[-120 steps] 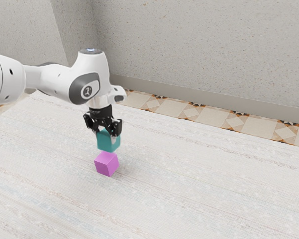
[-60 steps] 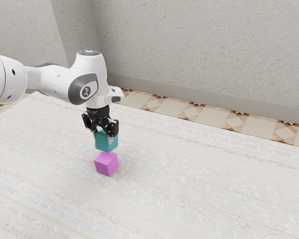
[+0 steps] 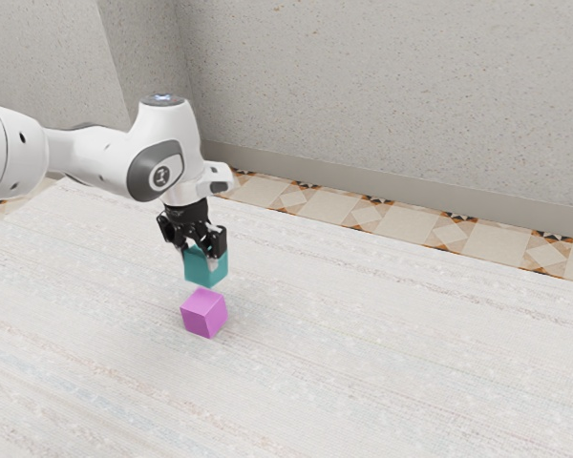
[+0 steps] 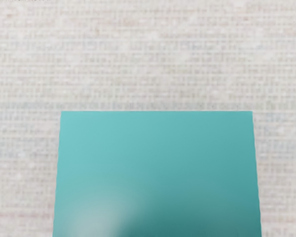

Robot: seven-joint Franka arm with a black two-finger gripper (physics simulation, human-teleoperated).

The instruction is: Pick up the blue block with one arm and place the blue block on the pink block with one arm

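From where I stand, the hand (image 3: pixel 202 250) is closed on the blue block (image 3: pixel 206 270), really more teal than blue. One black finger presses each side, with the block's lower half hanging free below them. The block is in the air just above the pink block (image 3: pixel 204 314), which sits on the pale woven counter (image 3: pixel 382 363). A sliver of gap shows between the two, so they are not touching.

The step in hand looks like the final lowering. The blue block seems roughly centred over the pink one, though turned slightly against it. In the wrist view it lies square under the hand (image 4: pixel 158 173).

To do this well, I'd come straight down slowly with no sideways drift. I'd part the fingers only once the bottom face rests fully on the pink top, then lift straight up to avoid nudging the stack.
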